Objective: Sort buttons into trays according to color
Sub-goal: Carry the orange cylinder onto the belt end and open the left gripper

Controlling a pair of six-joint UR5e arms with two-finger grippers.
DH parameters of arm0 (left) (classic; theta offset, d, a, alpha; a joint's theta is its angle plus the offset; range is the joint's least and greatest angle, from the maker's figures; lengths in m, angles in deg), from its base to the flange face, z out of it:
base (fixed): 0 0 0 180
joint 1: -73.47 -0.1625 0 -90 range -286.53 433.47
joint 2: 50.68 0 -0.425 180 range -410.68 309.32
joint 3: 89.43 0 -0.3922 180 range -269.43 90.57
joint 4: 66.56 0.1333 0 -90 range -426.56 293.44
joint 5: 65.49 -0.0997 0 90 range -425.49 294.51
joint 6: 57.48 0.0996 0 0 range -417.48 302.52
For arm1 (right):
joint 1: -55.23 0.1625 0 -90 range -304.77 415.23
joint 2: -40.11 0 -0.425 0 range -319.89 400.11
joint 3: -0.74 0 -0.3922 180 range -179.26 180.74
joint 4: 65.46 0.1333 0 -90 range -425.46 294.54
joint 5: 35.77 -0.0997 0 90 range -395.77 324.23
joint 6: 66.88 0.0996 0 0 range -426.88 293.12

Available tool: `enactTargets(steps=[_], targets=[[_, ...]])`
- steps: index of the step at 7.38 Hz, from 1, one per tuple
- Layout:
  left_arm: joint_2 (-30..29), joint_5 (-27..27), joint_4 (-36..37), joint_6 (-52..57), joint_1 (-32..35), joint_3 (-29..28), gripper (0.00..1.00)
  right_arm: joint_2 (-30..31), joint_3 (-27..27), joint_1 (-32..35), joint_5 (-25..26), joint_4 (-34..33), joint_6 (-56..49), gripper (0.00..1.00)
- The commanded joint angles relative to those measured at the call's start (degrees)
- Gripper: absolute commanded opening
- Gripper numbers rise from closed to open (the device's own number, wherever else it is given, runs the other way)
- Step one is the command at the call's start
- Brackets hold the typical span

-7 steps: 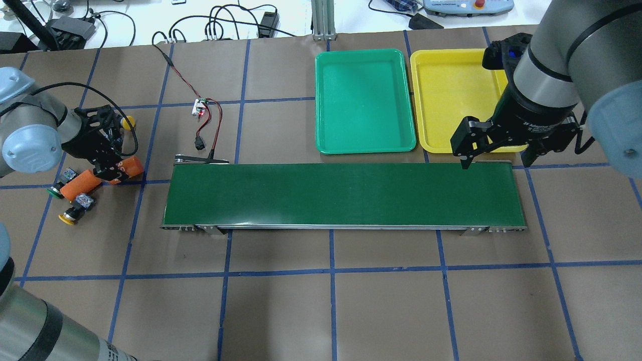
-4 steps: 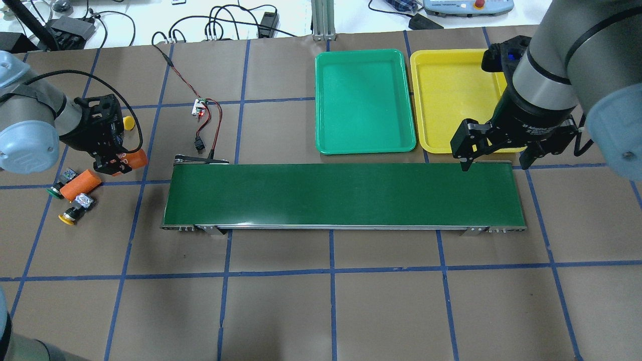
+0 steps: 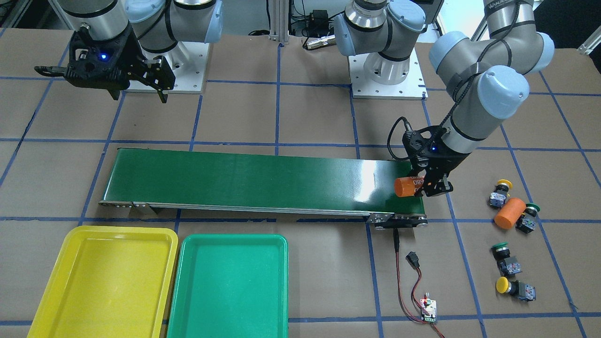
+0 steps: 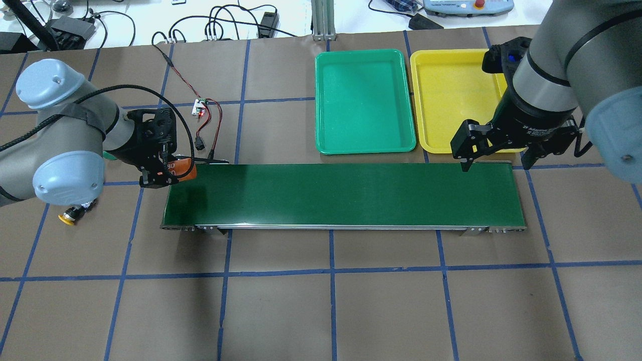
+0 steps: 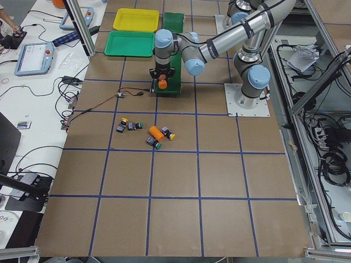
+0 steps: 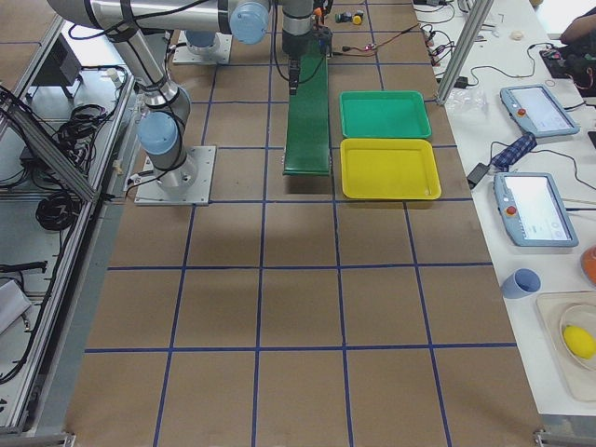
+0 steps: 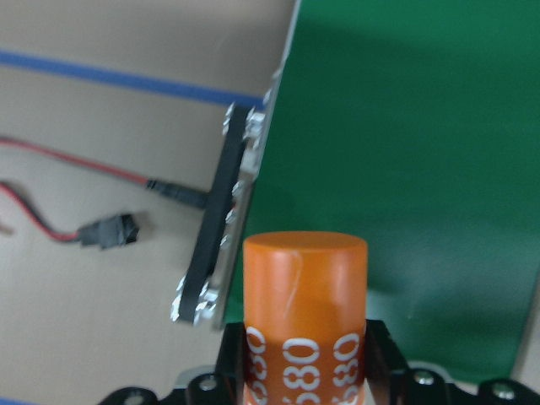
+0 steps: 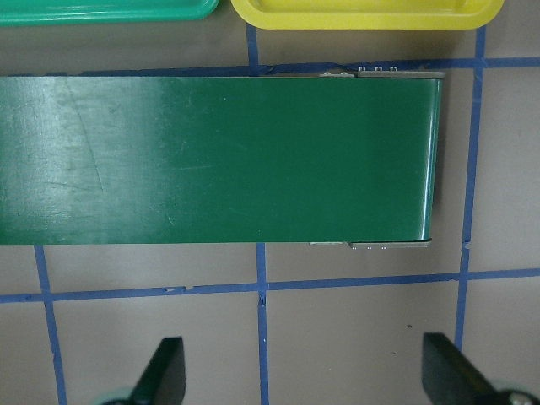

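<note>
Overhead exterior view showed, at the far left, a yellow button (image 4: 67,217) on the table (image 4: 351,311), partly under the left arm (image 4: 65,150), which hid the other three. In the front-facing view all four lay on their sides past the belt's end on the robot's left, well apart from the trays. The same yellow button lay near a green button (image 3: 528,217), with a loose cylinder (image 3: 509,212), orange, between the two and just beside both. Farther from the robot lay a second green button (image 3: 505,257) and a second yellow button (image 3: 512,286).

Next to the right, the left gripper (image 4: 168,171) was over the left end of the belt (image 4: 346,193). Its jaws were closed on a held cylinder (image 4: 183,169), also orange, marked 680 in the wrist view, which lay level and pointed over the belt. I could not tell if it touched the belt.

Beyond the belt's far edge stood the green tray (image 4: 363,100) and, just beside it on the right, the yellow tray (image 4: 451,95). The right gripper (image 4: 495,163) hung above the belt's right end, near the yellow tray. Its jaws were wide open, with nothing between the fingers (image 8: 164,375).
</note>
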Motion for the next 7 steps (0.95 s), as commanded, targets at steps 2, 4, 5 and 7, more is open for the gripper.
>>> enactTargets(steps=[2, 4, 5, 7], targets=[[0.76, 1.13, 1.01, -0.87, 1.16, 3.41, 0.52, 0.02, 0.07, 0.04, 0.22, -1.0, 0.27, 1.0], [1.62, 1.92, 1.1, -4.12, 1.42, 2.97, 1.0, -0.07, 0.07, 0.04, 0.05, -0.91, 0.36, 1.0], [1.8, 3.75, 1.28, -5.87, 0.99, 2.27, 1.0, -0.07, -0.02, 0.13, 0.05, -0.65, 0.97, 1.0], [2.59, 2.9, -0.64, -6.67, -2.94, -1.76, 1.0, 0.11, -0.02, 0.13, -0.13, -0.64, 0.89, 1.0]])
